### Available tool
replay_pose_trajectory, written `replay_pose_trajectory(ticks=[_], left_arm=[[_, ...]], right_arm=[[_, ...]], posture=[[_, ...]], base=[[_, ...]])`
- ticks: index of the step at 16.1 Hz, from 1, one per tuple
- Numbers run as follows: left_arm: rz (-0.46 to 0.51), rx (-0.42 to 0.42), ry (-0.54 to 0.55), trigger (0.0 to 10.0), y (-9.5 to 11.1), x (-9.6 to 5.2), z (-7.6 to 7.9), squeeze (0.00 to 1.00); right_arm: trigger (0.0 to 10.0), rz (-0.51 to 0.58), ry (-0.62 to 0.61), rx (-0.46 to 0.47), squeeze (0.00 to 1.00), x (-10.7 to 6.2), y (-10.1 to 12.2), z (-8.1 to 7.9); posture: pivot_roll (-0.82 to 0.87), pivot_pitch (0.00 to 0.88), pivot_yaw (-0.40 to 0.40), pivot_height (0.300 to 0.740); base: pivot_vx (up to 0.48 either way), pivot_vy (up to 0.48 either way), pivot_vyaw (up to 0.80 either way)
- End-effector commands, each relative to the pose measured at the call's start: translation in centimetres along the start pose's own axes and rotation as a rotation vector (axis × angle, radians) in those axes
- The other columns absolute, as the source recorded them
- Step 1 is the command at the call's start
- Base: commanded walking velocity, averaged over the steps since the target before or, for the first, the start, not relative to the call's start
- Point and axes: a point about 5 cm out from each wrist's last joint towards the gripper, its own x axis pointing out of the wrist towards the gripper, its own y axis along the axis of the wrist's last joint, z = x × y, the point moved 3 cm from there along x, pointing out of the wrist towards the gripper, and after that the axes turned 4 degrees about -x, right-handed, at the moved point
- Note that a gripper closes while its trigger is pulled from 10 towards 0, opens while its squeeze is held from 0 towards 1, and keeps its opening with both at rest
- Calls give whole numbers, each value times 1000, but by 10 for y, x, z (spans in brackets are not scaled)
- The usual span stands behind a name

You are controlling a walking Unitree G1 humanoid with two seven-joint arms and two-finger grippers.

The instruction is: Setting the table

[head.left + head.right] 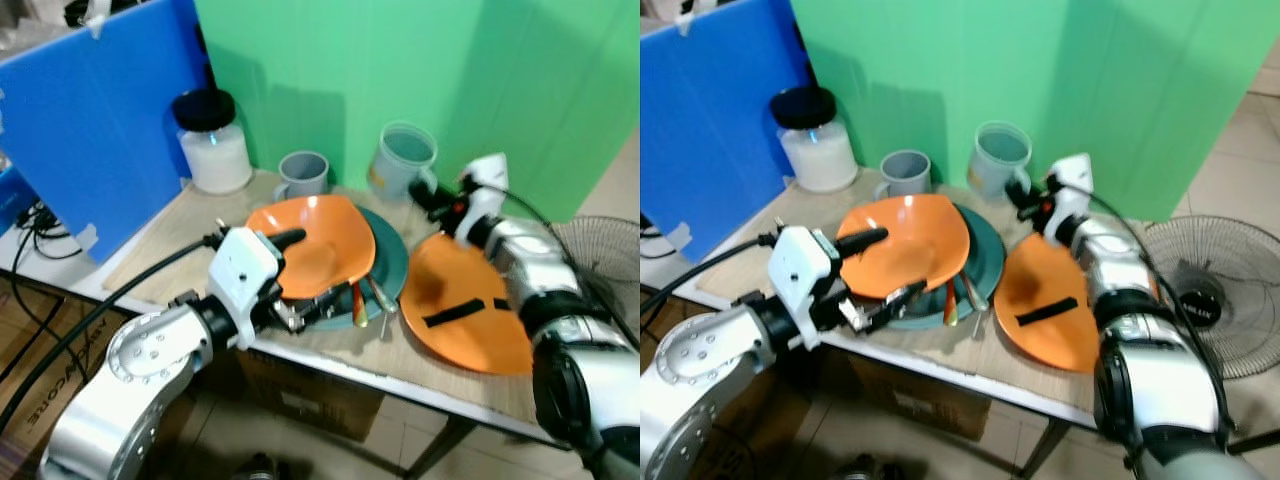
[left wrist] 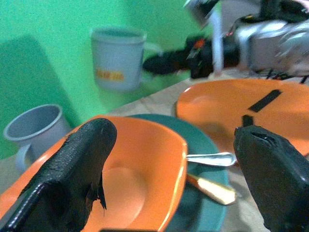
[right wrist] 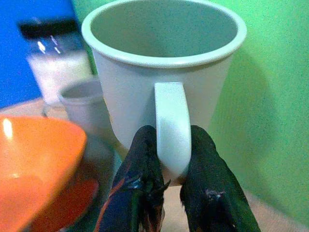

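Table setting is judged early-stage – most items are bunched together. An orange bowl (image 1: 310,245) is stacked on a teal plate (image 1: 392,262) at table centre, w/ cutlery (image 1: 372,300) under it at 6 o'clock; the left gripper (image 1: 288,275) is spread wide above the bowl's near rim. An orange plate (image 1: 470,315) is laid at 3 o'clock. At 1 o'clock the big grey mug (image 3: 164,72) is pinched by its handle in the right gripper (image 3: 174,186). A small mug (image 1: 303,176) & a jar (image 1: 212,142) are left at 11–12. The mug's yellow print is unreadable; the box text under the table too
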Motion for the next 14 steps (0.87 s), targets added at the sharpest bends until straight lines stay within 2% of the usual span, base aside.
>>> replay_pose_trajectory(ticks=[1, 2, 3, 4, 5, 7, 8, 9, 10, 14], left_arm=[[-7, 14, 57, 10000, -2, 1, -6, 235], [-12, 16, 95, 10000, -4, 0, -9, 231], [-19, 17, 230, 10000, -10, -4, -19, 224], [-13, -14, 350, 10000, -14, -9, -25, 212], [13, -29, 419, 10000, -13, -10, -24, 208], [29, -20, 452, 10000, -11, -10, -22, 212], [38, 16, 457, 10000, -8, -7, -18, 212], [46, 28, 463, 10000, -7, -5, -17, 212], [75, -7, 485, 10000, -6, -2, -15, 212], [45, 45, 458, 10000, -11, 3, -12, 216]], right_arm=[[0, 76, 14, -24, 0, -7, 16, 2], [0, 103, 16, -31, 0, -12, 21, 1], [10000, 142, -24, -34, 0, -33, 29, -10], [10000, 171, -51, -40, 0, -56, 33, -31], [10000, 179, -104, -40, 0, -75, 31, -51], [10000, 173, -137, -51, 0, -86, 28, -64], [10000, 174, -195, -29, 0, -93, 24, -71], [10000, 173, -232, -2, 0, -96, 22, -74], [10000, 159, -276, -7, 0, -97, 20, -79], [10000, 89, -352, -73, 0, -97, 23, -72]], posture=[[-23, 0, 60, 740], [-28, 0, 59, 740], [-37, 0, 53, 740], [-64, 0, 55, 740], [-72, 0, 60, 740], [-83, 0, 65, 740], [-89, 0, 69, 740], [-102, 0, 80, 740], [-110, 0, 85, 740], [-105, 0, 83, 740]], base=[[0, 0, 0], [0, 0, 0], [0, 0, 0], [0, 0, 0], [0, 0, 0], [0, 0, 0], [0, 0, -800], [0, 0, -800], [0, 0, -800], [0, 0, -800]])
